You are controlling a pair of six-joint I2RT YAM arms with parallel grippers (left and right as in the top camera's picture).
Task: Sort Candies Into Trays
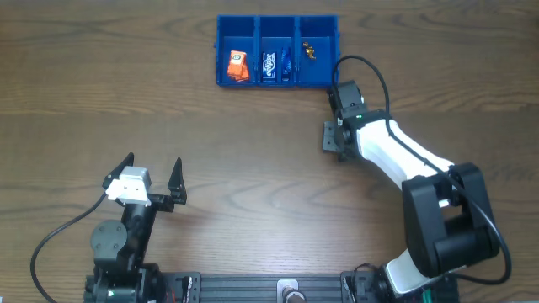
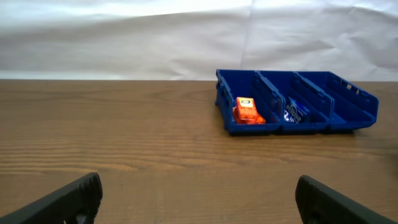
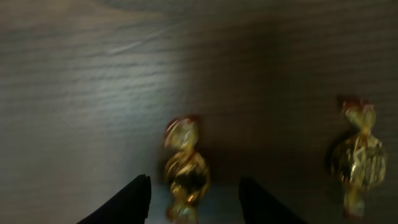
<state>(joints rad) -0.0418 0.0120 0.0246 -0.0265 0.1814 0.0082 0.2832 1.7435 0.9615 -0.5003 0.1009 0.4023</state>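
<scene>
Top and left wrist views are evenly bright; the right wrist view is dim, a gold candy glinting.

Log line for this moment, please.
right gripper: open, straddling gold candy on table | second gold candy: loose nearby | left gripper: open, near its base | tray: orange candy, blue candy, binned gold candy in separate compartments

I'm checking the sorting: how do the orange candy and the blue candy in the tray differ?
Colour: the orange candy has an orange wrapper, the blue candy a blue one. Place: the orange candy lies in an end compartment, the blue candy in the middle one. Both lie in the blue tray.
</scene>
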